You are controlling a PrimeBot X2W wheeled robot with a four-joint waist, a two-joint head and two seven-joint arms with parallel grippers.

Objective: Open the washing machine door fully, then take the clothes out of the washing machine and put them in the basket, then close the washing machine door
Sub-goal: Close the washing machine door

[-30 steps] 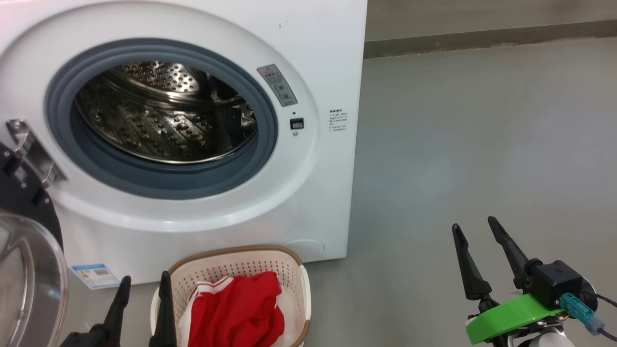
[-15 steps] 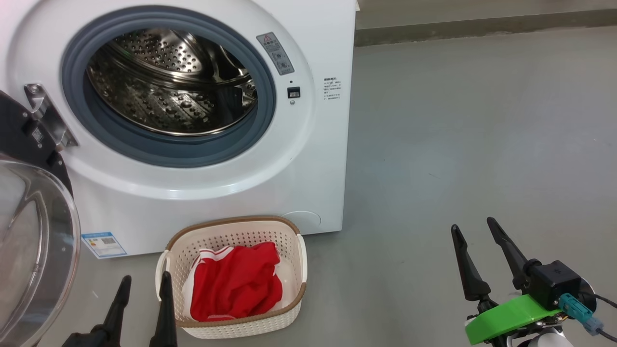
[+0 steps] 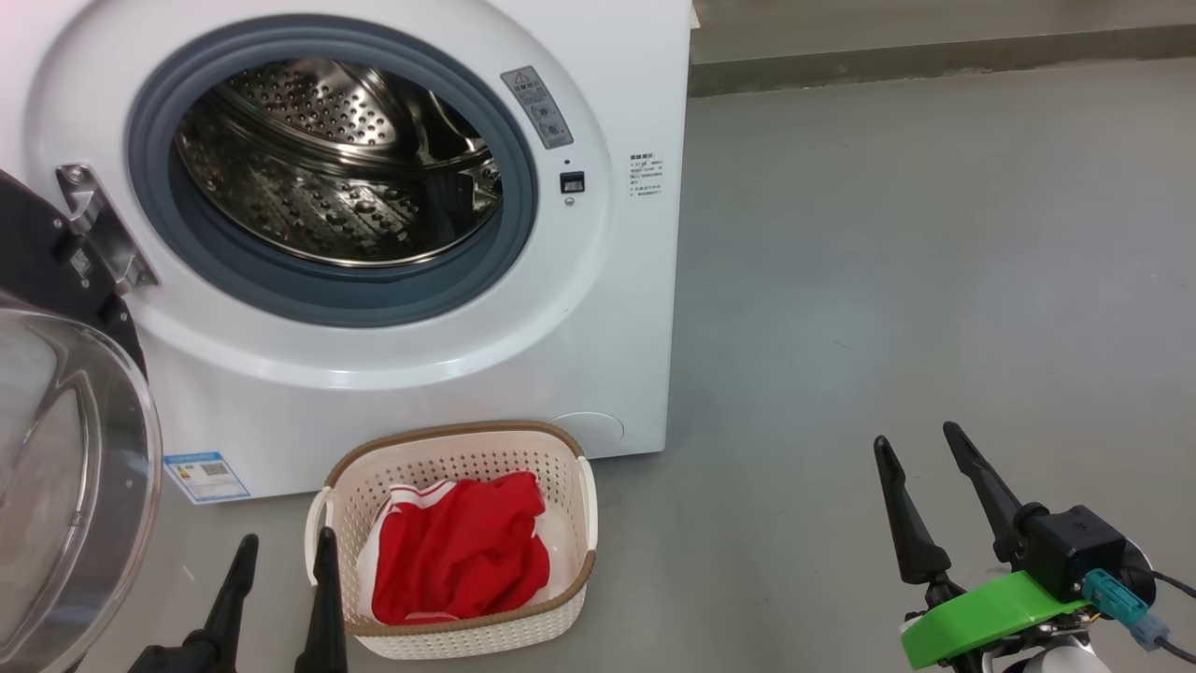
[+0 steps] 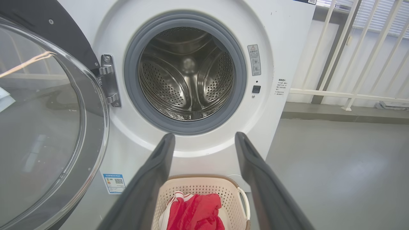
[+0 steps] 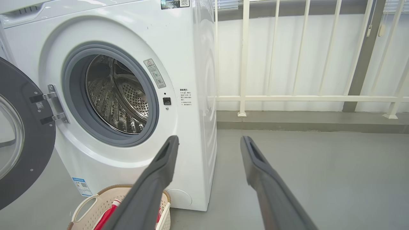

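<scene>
The white washing machine (image 3: 607,308) (image 4: 287,48) (image 5: 191,64) stands with its steel drum (image 3: 336,178) bare inside. Its door (image 3: 65,467) (image 4: 41,121) (image 5: 19,140) hangs swung wide open at the left, glass bowl facing out. On the floor before the machine sits the basket (image 3: 561,486) (image 4: 233,191) (image 5: 83,207), and the red clothes (image 3: 458,551) (image 4: 195,214) with white trim lie in it. My left gripper (image 3: 285,551) (image 4: 204,140) hovers open just left of the basket, holding nothing. Well off to the right, over bare floor, my right gripper (image 3: 916,444) (image 5: 209,142) is open and holds nothing.
Grey floor (image 3: 934,280) stretches wide to the right of the machine. A low kerb and a white railing (image 5: 303,95) run along the back. A blue label (image 3: 206,477) is stuck low on the machine's front.
My base has moved, so the machine and basket sit higher and more fully in view. Both grippers have moved along with it, open.
</scene>
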